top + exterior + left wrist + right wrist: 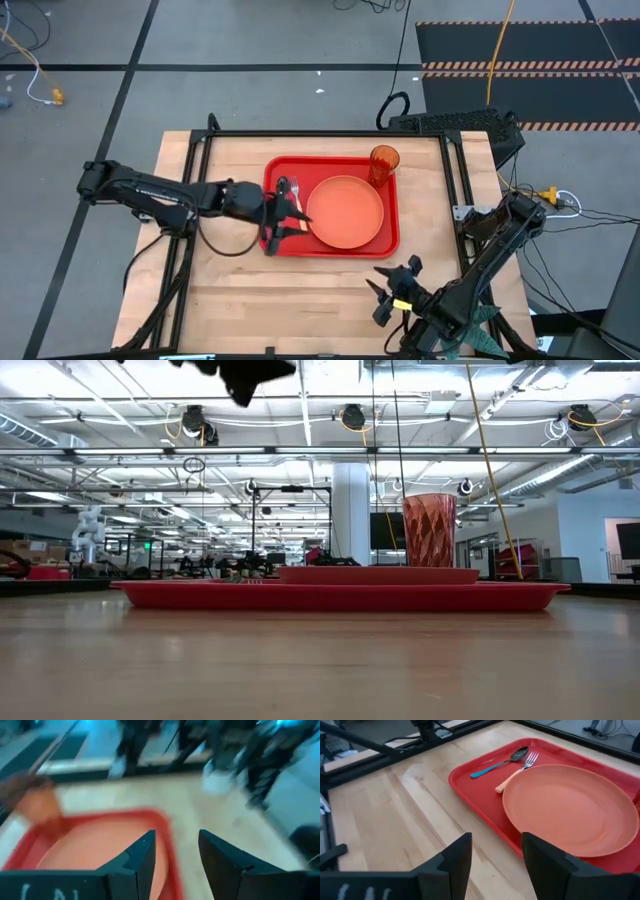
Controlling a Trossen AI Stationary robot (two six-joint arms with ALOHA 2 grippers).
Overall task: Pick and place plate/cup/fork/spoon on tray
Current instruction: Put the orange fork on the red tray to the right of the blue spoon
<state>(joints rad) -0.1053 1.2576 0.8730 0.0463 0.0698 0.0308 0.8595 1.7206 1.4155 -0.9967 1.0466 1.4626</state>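
Note:
The red tray [340,250] lies mid-table. On it lies the orange-salmon plate [346,210], and the amber cup [384,160] stands upright at its far right corner. The blue-handled spoon [497,764] and the orange-handled fork [515,772] lie side by side on the tray floor left of the plate. My left gripper [296,212] is open and empty above the tray's left part, over the fork and spoon, pointing toward the plate [100,850]. My right gripper [392,285] is open and empty over bare table, near of the tray.
Bare wood lies left, right and near of the tray [485,805]. A black frame rail [330,134] runs along the table's far edge, and a dark keyboard-like object [450,122] sits beyond the far right corner.

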